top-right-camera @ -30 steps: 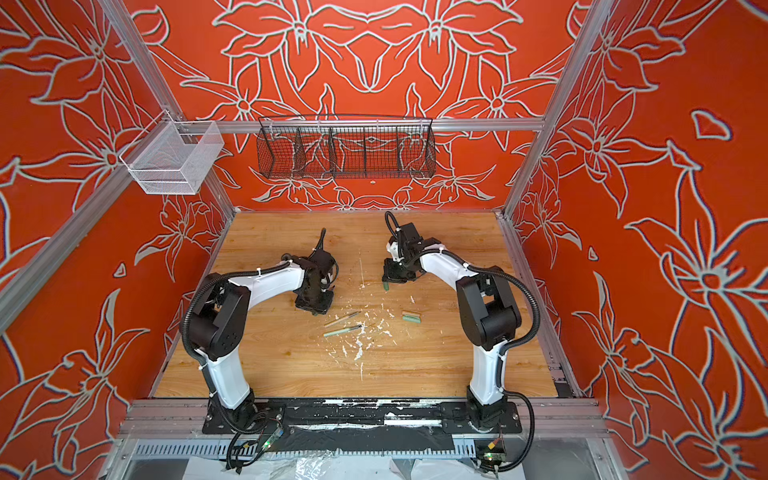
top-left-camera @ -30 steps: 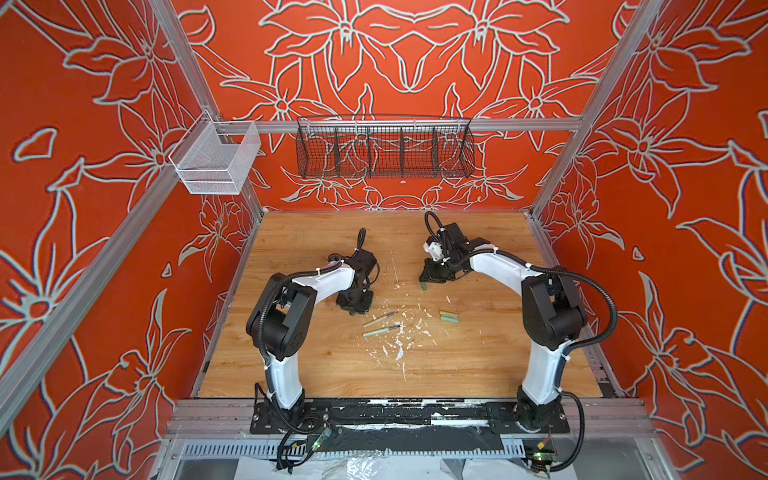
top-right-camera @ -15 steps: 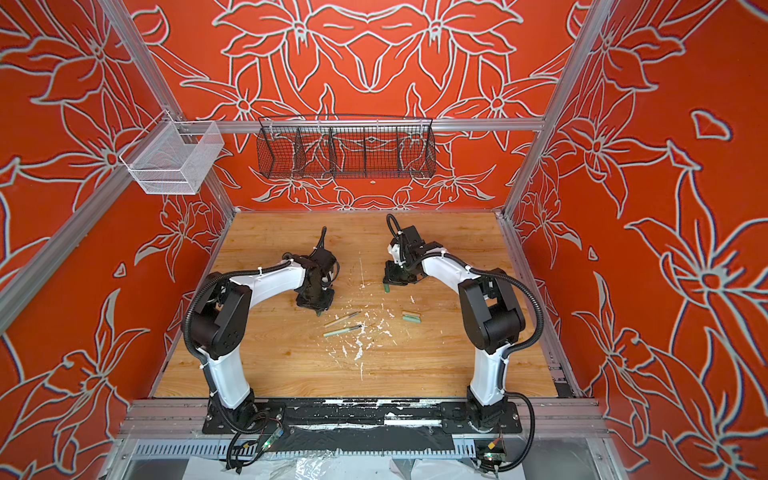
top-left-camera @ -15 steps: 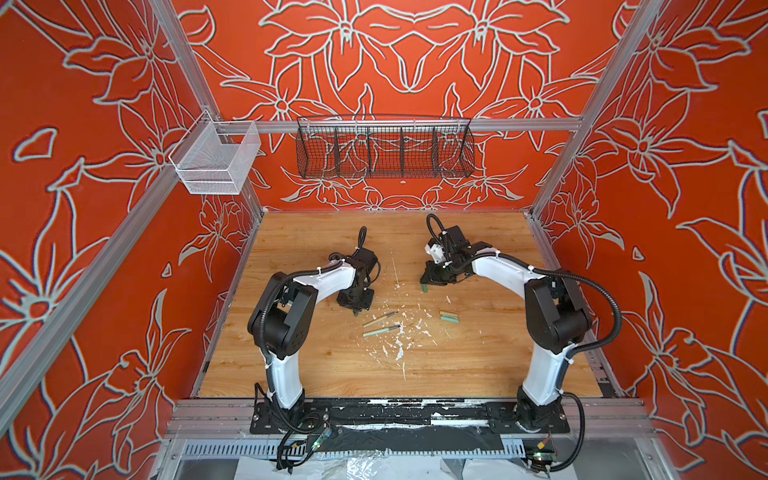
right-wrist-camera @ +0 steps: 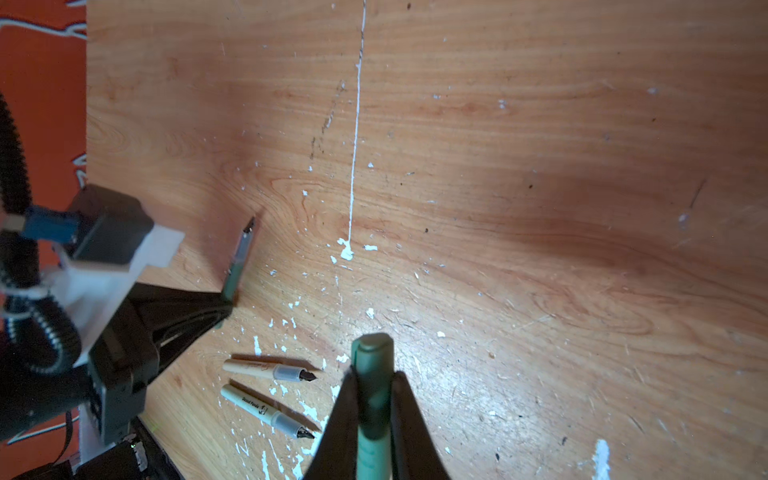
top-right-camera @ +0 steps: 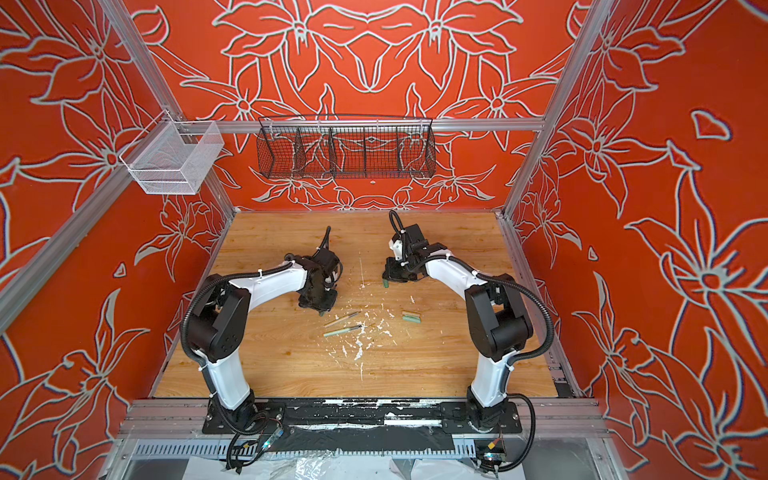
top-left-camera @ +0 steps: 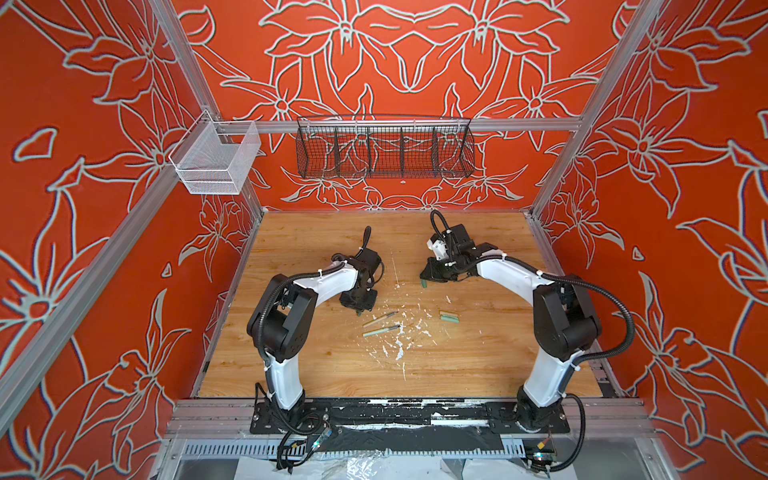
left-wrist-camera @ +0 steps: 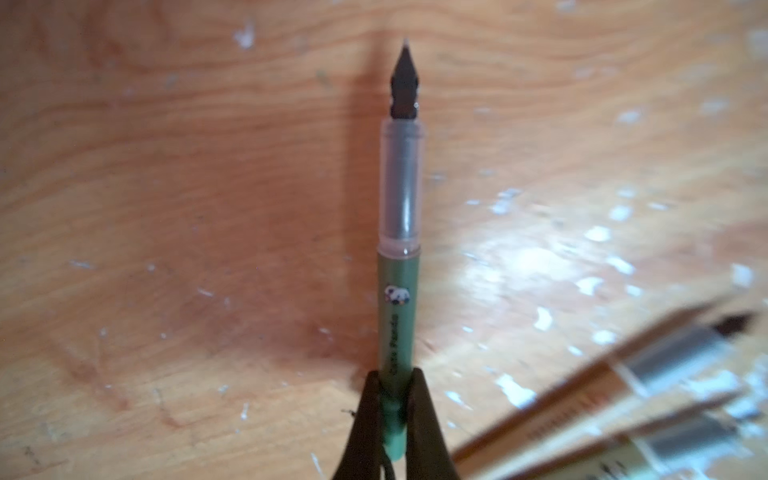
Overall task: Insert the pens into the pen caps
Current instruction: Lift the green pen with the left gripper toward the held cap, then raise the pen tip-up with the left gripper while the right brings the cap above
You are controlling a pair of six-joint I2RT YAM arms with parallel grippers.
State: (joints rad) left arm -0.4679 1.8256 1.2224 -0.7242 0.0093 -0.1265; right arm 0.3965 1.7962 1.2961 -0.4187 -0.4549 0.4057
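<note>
My left gripper (left-wrist-camera: pixel 394 399) is shut on the back end of the dark green pen (left-wrist-camera: pixel 399 249). Its dark nib points away from the jaws, low over the wood. In both top views this gripper (top-left-camera: pixel 358 305) (top-right-camera: pixel 318 307) hides that pen. My right gripper (right-wrist-camera: pixel 374 386) is shut on the dark green cap (right-wrist-camera: pixel 372 357), which shows below it in a top view (top-left-camera: pixel 424 284). The beige pen (top-left-camera: pixel 380 319) (right-wrist-camera: pixel 266 370) and the pale green pen (top-left-camera: pixel 381 331) (right-wrist-camera: pixel 266 411) lie side by side just right of the left gripper. The beige cap (top-left-camera: pixel 448 313) and the pale green cap (top-left-camera: pixel 449 318) lie together further right.
White paint flecks (top-left-camera: pixel 399 349) are scattered over the middle of the wooden table (top-left-camera: pixel 332 374). A black wire basket (top-left-camera: pixel 384 145) hangs on the back wall and a white mesh basket (top-left-camera: pixel 214 160) on the left rail. Orange walls close in three sides.
The left gripper's jaws have closed onto the dark green pen. Both arms have stayed almost where they were, and the right gripper still holds the cap.
</note>
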